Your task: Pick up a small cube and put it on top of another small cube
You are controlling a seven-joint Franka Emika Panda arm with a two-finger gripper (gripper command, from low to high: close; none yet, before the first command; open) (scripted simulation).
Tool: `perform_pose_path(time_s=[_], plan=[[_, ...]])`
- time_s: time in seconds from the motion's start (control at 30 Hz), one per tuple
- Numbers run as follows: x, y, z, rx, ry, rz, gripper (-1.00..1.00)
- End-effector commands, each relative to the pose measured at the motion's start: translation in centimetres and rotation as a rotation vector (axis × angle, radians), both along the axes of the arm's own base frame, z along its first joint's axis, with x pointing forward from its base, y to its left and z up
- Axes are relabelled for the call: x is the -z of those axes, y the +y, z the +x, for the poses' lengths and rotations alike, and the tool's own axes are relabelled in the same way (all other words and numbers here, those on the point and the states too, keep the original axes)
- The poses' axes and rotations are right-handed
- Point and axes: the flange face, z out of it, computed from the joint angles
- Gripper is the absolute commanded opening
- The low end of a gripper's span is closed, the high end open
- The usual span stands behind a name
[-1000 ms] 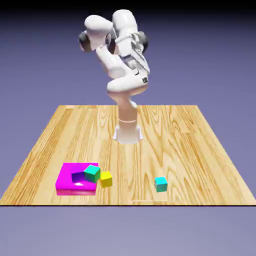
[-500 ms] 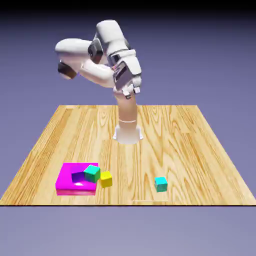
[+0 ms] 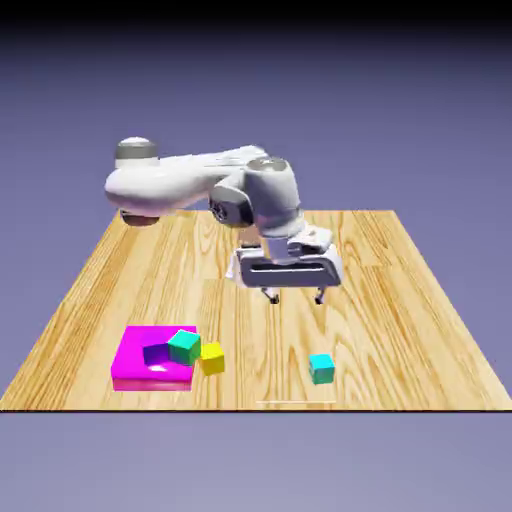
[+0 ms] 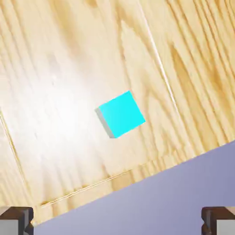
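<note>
The small cube (image 3: 321,368), cyan-teal and plain, sits alone on the wooden table near its front edge; the hand view shows it (image 4: 120,114) close to the middle. My gripper (image 3: 297,297) hangs open above the table, behind and slightly toward the exterior view's left of that cube, with nothing between its fingers. Both fingertips (image 4: 16,220) show wide apart at the hand view's bottom corners. A yellow cube (image 3: 212,357) of similar size rests beside the magenta block (image 3: 135,360).
A flat magenta block lies at the exterior view's front left, with a larger greener teal cube (image 3: 184,346) leaning on it. The table's front edge (image 4: 114,176) runs just beyond the small cube in the hand view.
The arm has swung down from its raised pose and reached forward, bringing the open gripper low over the table toward the small cyan-teal cube. No cube has moved.
</note>
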Motion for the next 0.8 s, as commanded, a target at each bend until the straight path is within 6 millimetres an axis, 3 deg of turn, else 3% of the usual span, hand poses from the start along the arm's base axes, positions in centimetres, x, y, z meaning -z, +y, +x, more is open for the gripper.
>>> perform_pose_path(time_s=[0.0, 0.13, 0.17, 0.3, 0.33, 0.37, 0.53, 0.77], plan=[[1.9, 1.2, -0.1, -0.065, 0.022, -0.025, 0.0], [9.2, 6.1, -1.6, -0.324, 0.113, -0.124, 0.0], [9.2, 6.1, -1.6, -0.324, 0.113, -0.124, 0.0], [16.0, 5.9, -2.6, -0.324, 0.113, -0.124, 0.0], [16.0, 5.9, -2.6, -0.324, 0.113, -0.124, -1.0], [16.0, 5.9, -2.6, -0.324, 0.113, -0.124, -1.0], [7.8, 5.4, -1.2, -0.328, 0.111, -0.141, -1.0], [9.9, 3.7, -2.9, -0.381, 0.275, -0.162, -1.0]])
